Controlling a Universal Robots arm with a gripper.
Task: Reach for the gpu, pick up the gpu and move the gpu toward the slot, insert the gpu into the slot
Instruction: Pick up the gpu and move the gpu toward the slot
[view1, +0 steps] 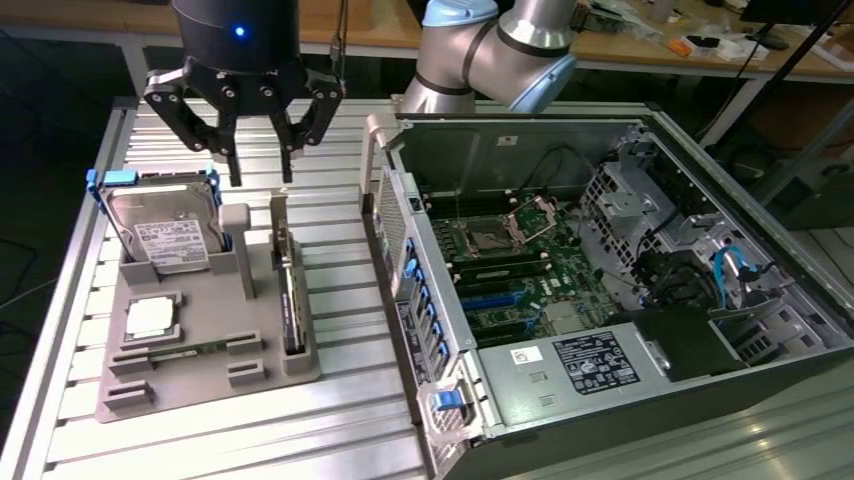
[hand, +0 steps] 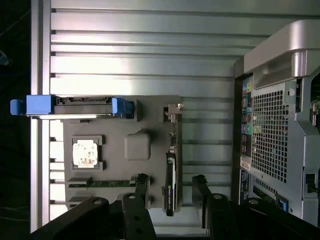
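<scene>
Spread apart and empty, the fingers (hand: 141, 192) hang straight above the gpu (hand: 171, 170). It stands on edge in a groove of the grey holder (hand: 150, 115), upper edge offered for a grasp from overhead. Beside it on the desk (view1: 334, 425), the open computer case (view1: 441, 330) lies on its side, so the blue slot (view1: 497, 298) faces up.

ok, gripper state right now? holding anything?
Gripper: open, holding nothing, above the gpu, which sits on edge in the gray holder.
</scene>
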